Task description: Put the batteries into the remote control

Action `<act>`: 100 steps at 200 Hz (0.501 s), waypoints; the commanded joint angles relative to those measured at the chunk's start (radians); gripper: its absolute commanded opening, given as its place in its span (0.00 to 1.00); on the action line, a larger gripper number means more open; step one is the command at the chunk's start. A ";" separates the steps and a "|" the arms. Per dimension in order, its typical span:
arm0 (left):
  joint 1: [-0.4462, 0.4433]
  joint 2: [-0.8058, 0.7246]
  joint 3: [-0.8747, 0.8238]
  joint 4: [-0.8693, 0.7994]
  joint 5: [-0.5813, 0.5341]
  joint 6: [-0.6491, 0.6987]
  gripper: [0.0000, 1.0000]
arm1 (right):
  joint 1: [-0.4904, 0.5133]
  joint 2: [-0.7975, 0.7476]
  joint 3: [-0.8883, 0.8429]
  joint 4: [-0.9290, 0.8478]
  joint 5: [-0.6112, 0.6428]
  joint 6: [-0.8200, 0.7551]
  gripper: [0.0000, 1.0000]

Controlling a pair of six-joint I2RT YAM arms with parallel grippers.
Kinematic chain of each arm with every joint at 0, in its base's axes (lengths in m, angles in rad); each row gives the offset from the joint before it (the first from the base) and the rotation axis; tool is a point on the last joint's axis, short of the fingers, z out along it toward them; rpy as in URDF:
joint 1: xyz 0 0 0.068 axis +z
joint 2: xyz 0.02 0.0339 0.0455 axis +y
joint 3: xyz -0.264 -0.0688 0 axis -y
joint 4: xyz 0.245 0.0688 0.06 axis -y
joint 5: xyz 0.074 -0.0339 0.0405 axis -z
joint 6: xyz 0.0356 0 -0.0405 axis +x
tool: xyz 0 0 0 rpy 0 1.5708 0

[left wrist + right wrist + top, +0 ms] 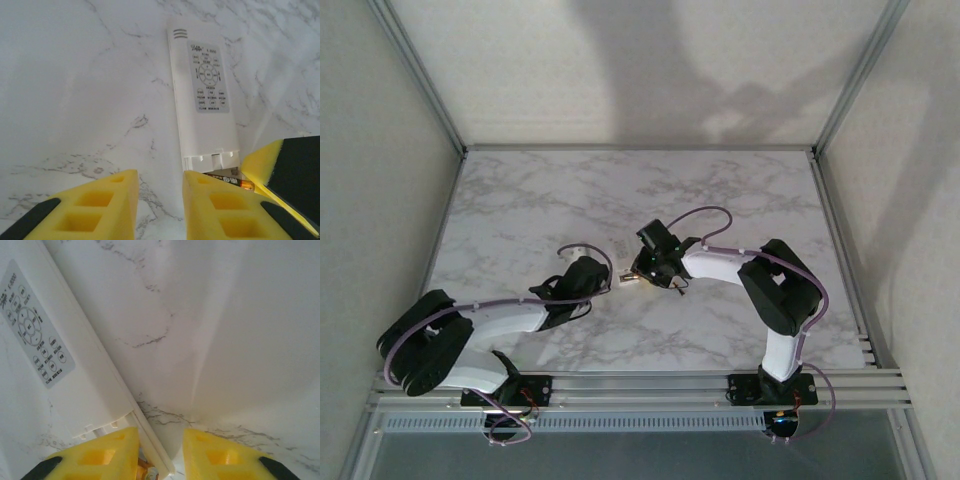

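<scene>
Where the remote (205, 135) lies flat, battery (240, 183) at its open end, left pincer (159, 180) just beside, part open, empty, right pincer (161, 435), hold unclear

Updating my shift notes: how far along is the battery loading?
Done: the remote control lies face-up, its near end looking open. In hand: one battery sits inside that end, the right gripper at it; grip unclear. Remaining: seating it. The left gripper is open nearby.
</scene>
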 commanded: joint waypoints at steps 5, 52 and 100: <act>0.023 -0.040 -0.034 0.045 -0.022 0.018 0.30 | 0.004 0.005 0.037 -0.035 0.031 0.073 0.29; 0.042 -0.047 -0.065 0.082 0.020 0.041 0.30 | 0.015 0.016 0.085 -0.064 0.055 0.078 0.29; 0.048 -0.041 -0.073 0.111 0.094 0.086 0.31 | 0.020 -0.010 0.090 -0.110 0.082 -0.003 0.30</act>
